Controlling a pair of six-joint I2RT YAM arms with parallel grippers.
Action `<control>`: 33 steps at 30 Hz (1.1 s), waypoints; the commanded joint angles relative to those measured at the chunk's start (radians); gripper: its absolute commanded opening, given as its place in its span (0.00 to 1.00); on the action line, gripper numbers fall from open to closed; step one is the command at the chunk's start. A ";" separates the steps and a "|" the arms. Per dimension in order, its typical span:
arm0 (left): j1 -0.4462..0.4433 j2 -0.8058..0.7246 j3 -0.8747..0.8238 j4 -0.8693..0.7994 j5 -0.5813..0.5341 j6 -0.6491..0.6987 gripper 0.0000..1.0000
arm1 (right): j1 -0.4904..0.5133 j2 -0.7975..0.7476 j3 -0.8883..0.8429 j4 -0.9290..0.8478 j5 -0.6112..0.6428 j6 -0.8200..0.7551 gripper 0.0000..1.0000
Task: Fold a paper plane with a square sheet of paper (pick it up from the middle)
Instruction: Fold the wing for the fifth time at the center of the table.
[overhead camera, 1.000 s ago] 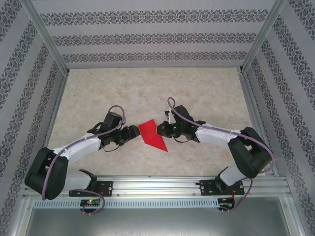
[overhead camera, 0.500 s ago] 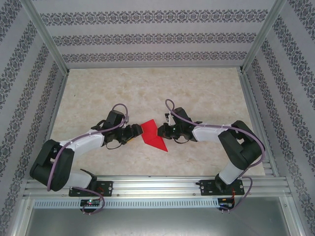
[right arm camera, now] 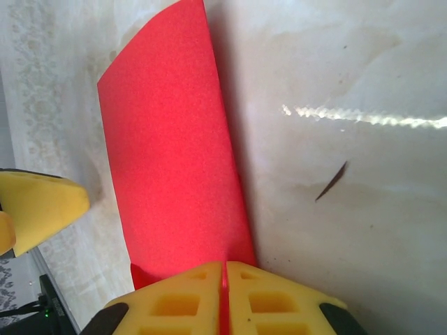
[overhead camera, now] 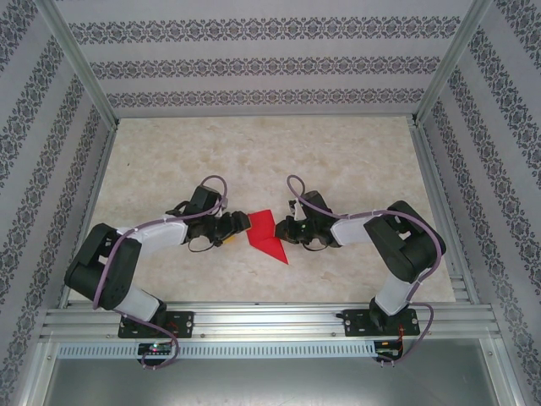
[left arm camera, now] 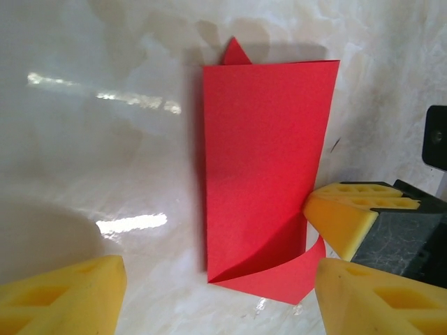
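As my left arm has swung in closer, my left fingers [left arm camera: 66,293] now straddle one end of the paper plane [overhead camera: 269,236], spread and released. My right fingers [right arm camera: 272,300] stay clenched on its far edge; paper lies on the desk [overhead camera: 355,161], centre-front. Likely ready for the next crease. Both forearms low, wrists turned inward, elbows tucked.

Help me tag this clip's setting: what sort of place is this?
Probably a lab robot test cell: an aluminium frame with patterned walls, a marble-look table, two arms bolted to a rail.
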State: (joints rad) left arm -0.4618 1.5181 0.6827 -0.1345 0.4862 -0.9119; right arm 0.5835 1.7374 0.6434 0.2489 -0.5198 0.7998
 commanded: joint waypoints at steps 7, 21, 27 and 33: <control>-0.072 0.086 0.059 0.084 0.011 -0.064 0.65 | -0.032 0.064 -0.082 0.175 -0.001 0.077 0.12; -0.117 0.132 0.054 0.262 0.054 -0.147 0.56 | -0.051 0.088 -0.121 0.231 -0.014 0.101 0.12; -0.118 0.125 0.050 0.284 0.049 -0.161 0.53 | -0.062 0.087 -0.120 0.228 -0.016 0.100 0.14; -0.118 0.122 0.052 0.251 0.028 -0.160 0.39 | -0.072 0.064 -0.099 0.187 -0.022 0.088 0.18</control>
State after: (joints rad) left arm -0.5709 1.6417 0.7212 0.0868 0.5182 -1.0603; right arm 0.5289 1.7760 0.5480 0.5098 -0.6342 0.9188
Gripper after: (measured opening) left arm 0.401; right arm 0.176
